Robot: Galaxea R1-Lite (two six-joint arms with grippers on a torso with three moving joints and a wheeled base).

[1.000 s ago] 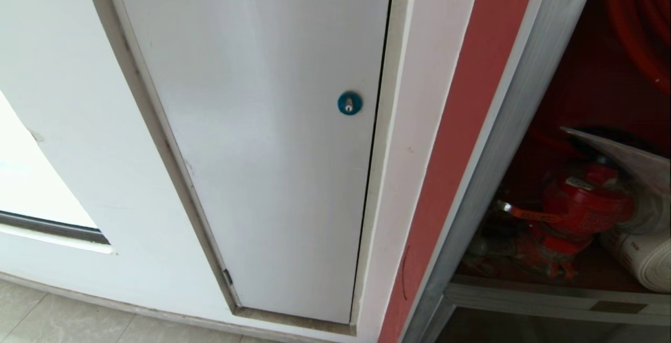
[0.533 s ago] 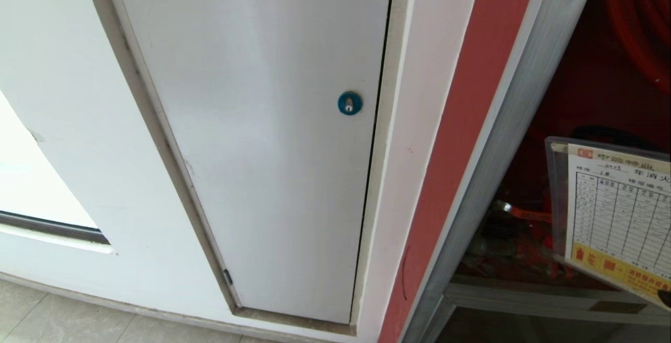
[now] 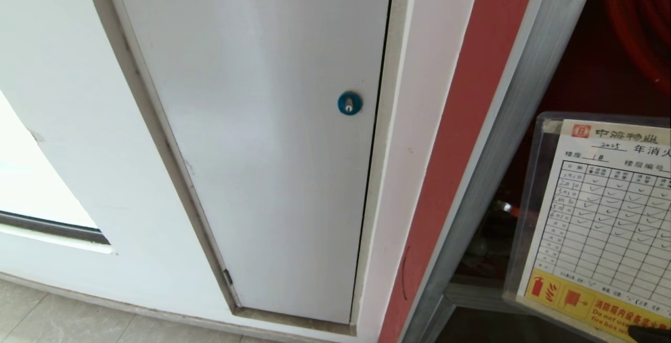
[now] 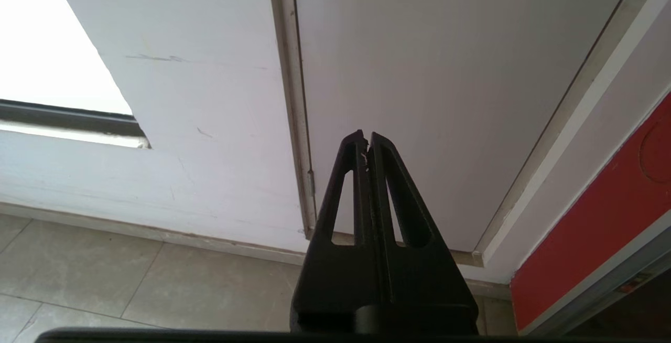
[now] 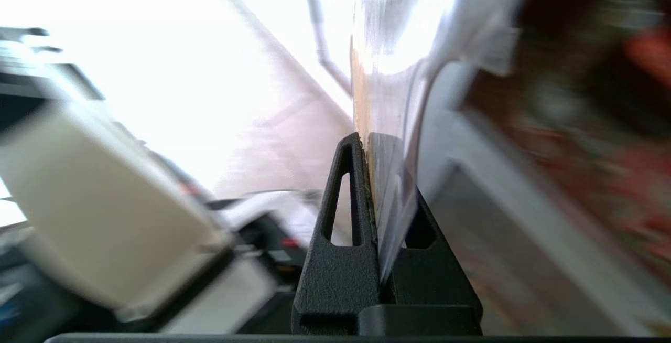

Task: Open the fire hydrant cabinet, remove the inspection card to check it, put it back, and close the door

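Right tool [image 5: 371, 141] pinched on glossy plastic-sleeved inspection card [image 3: 603, 217], printed grid, before red-lined, aluminium-framed fire hydrant cabinet [image 3: 503, 122], left tool [image 4: 366, 137] closed, empty

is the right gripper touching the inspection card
Touching. In the right wrist view the right gripper is shut on the inspection card, whose edge sits pinched between the two fingers.
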